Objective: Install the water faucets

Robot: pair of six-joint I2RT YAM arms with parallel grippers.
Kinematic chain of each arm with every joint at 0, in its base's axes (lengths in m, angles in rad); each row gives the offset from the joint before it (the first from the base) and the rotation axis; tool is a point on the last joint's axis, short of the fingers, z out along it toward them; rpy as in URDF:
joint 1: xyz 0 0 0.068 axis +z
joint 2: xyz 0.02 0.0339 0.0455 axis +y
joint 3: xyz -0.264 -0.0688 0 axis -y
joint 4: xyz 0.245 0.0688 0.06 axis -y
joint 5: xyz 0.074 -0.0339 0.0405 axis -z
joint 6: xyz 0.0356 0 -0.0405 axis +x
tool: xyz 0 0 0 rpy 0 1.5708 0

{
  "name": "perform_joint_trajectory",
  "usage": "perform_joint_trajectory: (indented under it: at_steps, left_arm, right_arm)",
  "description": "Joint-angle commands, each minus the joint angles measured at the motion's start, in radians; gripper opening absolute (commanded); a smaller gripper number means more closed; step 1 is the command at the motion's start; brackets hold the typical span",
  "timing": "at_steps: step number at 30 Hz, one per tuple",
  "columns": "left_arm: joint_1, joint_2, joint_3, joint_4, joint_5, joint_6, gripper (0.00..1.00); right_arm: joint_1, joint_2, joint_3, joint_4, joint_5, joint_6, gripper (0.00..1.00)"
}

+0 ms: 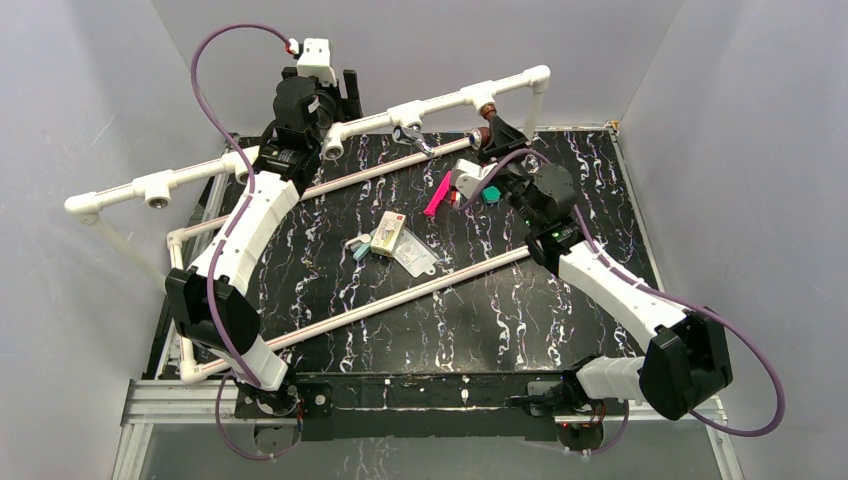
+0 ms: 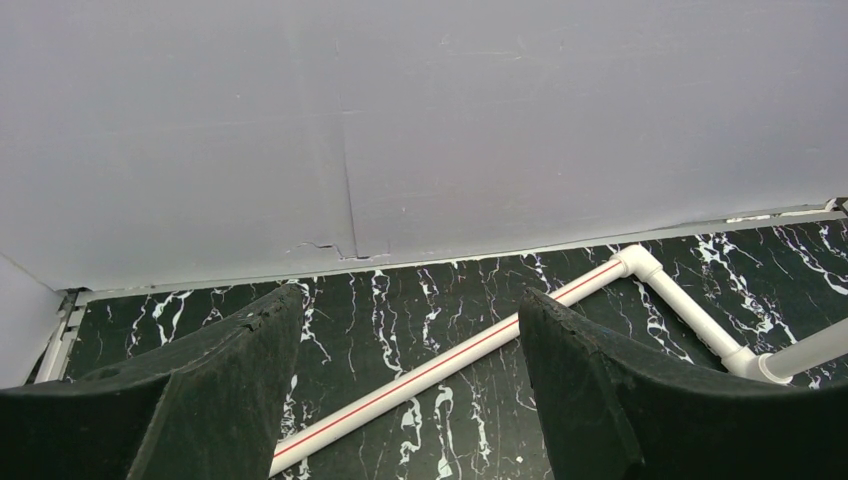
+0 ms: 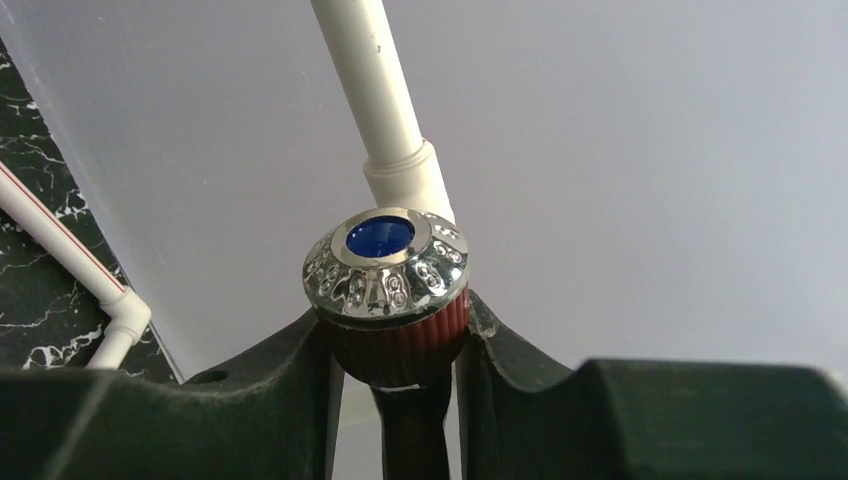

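The dark reddish-brown faucet (image 1: 484, 130) sits at a tee of the raised white pipe rail (image 1: 440, 101), at the back right. My right gripper (image 1: 500, 133) is shut on its ribbed red knob (image 3: 400, 340), which has a chrome cap with a blue centre (image 3: 385, 262). Both fingers (image 3: 280, 385) press on the knob's sides. The silver faucet (image 1: 412, 138) hangs from the neighbouring tee to the left. My left gripper (image 2: 410, 300) is open and empty, held high at the back left over the table near the wall.
A pink flat strip (image 1: 437, 195), a small carton (image 1: 388, 234), a clear bag (image 1: 416, 256) and teal bits (image 1: 491, 195) lie mid-table. Red-striped white pipes (image 1: 400, 296) run across the black marbled tabletop (image 1: 520, 310). Open tee sockets (image 1: 157, 200) face forward at the left.
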Motion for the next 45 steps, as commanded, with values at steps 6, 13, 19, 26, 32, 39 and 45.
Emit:
perform_joint_trajectory:
  at_steps: [6,13,19,26,32,39,45]
  left_arm:
    - [-0.005,0.055,-0.063,-0.229,-0.006,0.021,0.77]
    - [-0.005,0.053,-0.070,-0.227,-0.005,0.021,0.77]
    - [-0.005,0.053,-0.069,-0.226,-0.003,0.021,0.77]
    - [-0.005,0.052,-0.070,-0.229,0.000,0.021,0.77]
    - [-0.005,0.043,-0.077,-0.224,-0.004,0.021,0.77]
    - [-0.006,0.040,-0.083,-0.222,0.008,0.018,0.77]
    - [-0.006,0.028,-0.094,-0.217,0.012,0.015,0.77]
  right_arm:
    - [0.015,0.009,0.036,0.077,0.090,0.116,0.01]
    - [0.038,0.004,0.005,0.106,0.196,0.443,0.01]
    - [0.040,-0.007,0.043,0.058,0.309,0.824,0.01]
    - [0.040,-0.027,0.095,-0.022,0.333,1.222,0.01]
    - [0.040,-0.044,0.141,-0.120,0.361,1.517,0.01]
    - [0.040,-0.059,0.177,-0.254,0.412,1.895,0.01]
    - [0.030,-0.084,0.146,-0.313,0.417,2.222,0.01]
